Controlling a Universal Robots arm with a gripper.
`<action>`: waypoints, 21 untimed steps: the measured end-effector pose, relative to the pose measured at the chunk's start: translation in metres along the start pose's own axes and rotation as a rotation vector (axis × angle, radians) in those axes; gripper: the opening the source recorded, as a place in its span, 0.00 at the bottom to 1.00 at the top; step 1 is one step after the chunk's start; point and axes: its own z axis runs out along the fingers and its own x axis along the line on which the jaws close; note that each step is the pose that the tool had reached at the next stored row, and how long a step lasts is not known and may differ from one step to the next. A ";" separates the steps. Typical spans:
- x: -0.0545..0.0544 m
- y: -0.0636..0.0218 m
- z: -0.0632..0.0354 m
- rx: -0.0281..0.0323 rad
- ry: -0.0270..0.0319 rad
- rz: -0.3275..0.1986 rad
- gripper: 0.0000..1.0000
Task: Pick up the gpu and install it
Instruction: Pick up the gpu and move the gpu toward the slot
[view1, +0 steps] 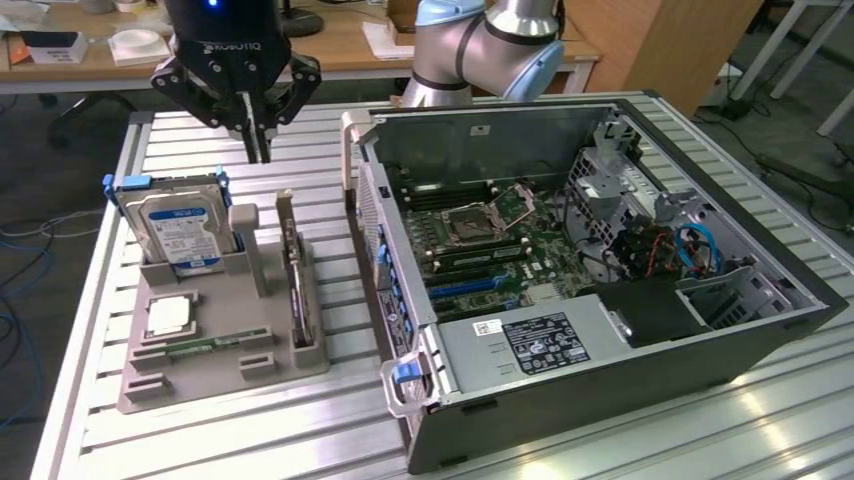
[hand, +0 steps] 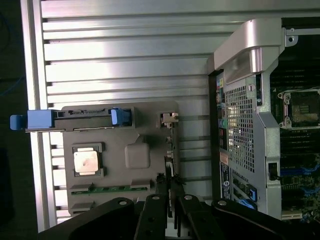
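Four parts: seated in the grey moulded holder (view1: 200, 372) at the exterior view's left, on the slatted aluminium table (view1: 641, 440).
hard drive (view1: 180, 228): upright in a blue caddy at the holder's far-left corner, blue-and-white label towards the exterior camera.
processor (view1: 167, 316): flat in a square recess, nearer that camera than the hard drive.
memory stick (view1: 200, 345): flat in a narrow groove just beside the processor.
gripper (view1: 254, 140): fingers pressed together, pinching nothing. Hangs well above the table, over the holder's far side; touches no part.
gpu (view1: 295, 270): on edge in the long slot along the holder's right side, silver bracket at the far end. Apart from the gripper, though nearest to it of the four parts. Edge-on in the wrist view (hand: 170, 150), with the closed fingers roughly in line with its long edge.
computer case (view1: 601, 300): on its side at the exterior view's right, just beside the holder, side panel off.
motherboard (view1: 494, 240): exposed inside the case; no card upright in the blue expansion slots, as far as shows.
done: nothing visible. Card in its slot on the holder, ungrasped.
left: by the look of it the whole task, both the pick-up and the install.
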 end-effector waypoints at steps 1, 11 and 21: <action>0.000 0.0000 0.0000 0.0000 0.0000 0.000 0.16; 0.000 -0.0022 -0.0001 0.0000 0.0002 -0.002 0.59; 0.000 -0.0062 0.0001 0.0004 0.0040 -0.050 0.59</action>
